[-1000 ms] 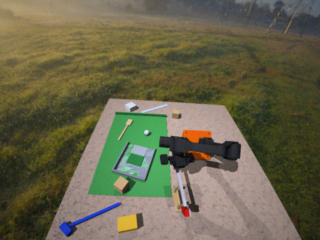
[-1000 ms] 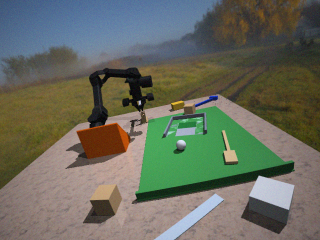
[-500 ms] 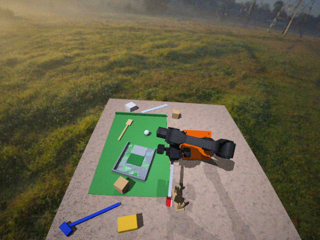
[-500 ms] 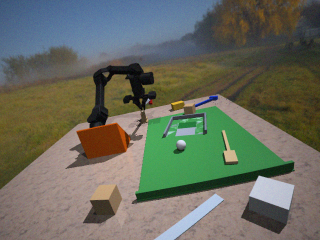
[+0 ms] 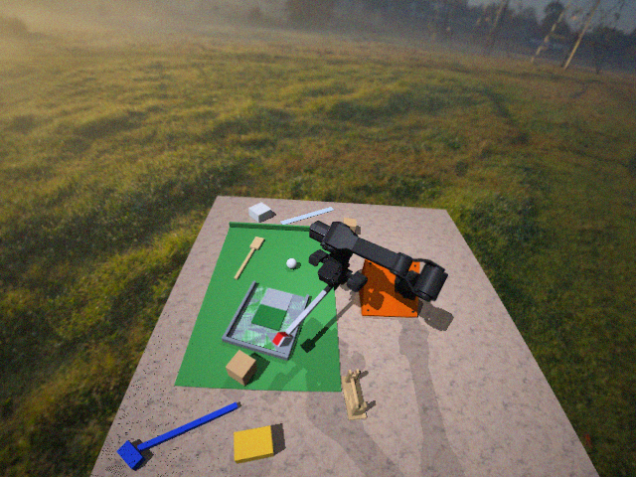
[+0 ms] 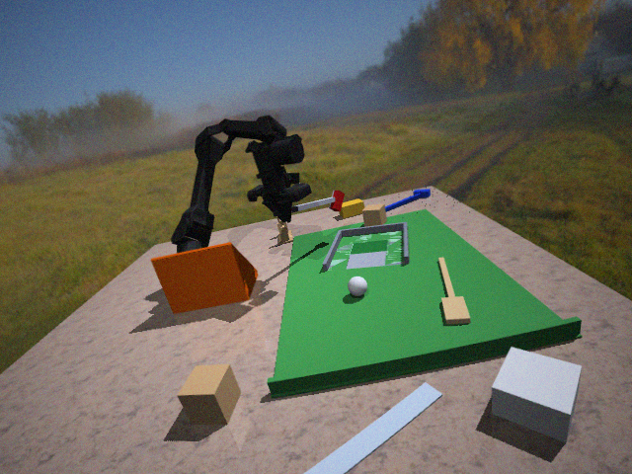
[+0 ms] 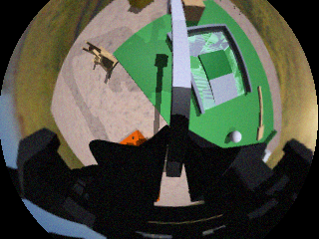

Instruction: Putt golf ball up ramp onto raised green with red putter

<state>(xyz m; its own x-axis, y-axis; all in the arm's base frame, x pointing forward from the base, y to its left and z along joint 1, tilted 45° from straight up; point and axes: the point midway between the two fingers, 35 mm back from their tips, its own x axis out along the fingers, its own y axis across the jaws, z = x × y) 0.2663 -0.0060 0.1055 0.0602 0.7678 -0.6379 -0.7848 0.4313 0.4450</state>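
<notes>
My gripper [image 5: 330, 287] [image 6: 289, 215] [image 7: 173, 128] is shut on the dark grip of the red putter [image 5: 309, 309] [image 6: 315, 204] [image 7: 180, 62]. The putter is held in the air; its red head [image 5: 278, 339] [image 6: 337, 200] points away from the arm's base and is cut off in the wrist view. The white golf ball [image 5: 291, 263] [image 6: 356, 286] [image 7: 235, 136] rests on the green mat [image 5: 308, 372] [image 6: 326, 337] [image 7: 137, 62]. Beyond it is the pale ramp [image 5: 278, 297] [image 6: 365, 260] [image 7: 227, 90], leading to the dark green square [image 5: 269, 316] [image 6: 369, 247] [image 7: 217, 65], inside grey walls.
The wooden stand [image 5: 354, 396] [image 6: 282, 232] is empty beside the mat. A wooden mallet [image 5: 246, 260] [image 6: 446, 281] and a wooden block [image 5: 239, 366] [image 6: 374, 214] lie on the mat. A blue putter [image 5: 190, 425], a yellow block [image 5: 253, 444] and a white block [image 6: 535, 379] lie outside it.
</notes>
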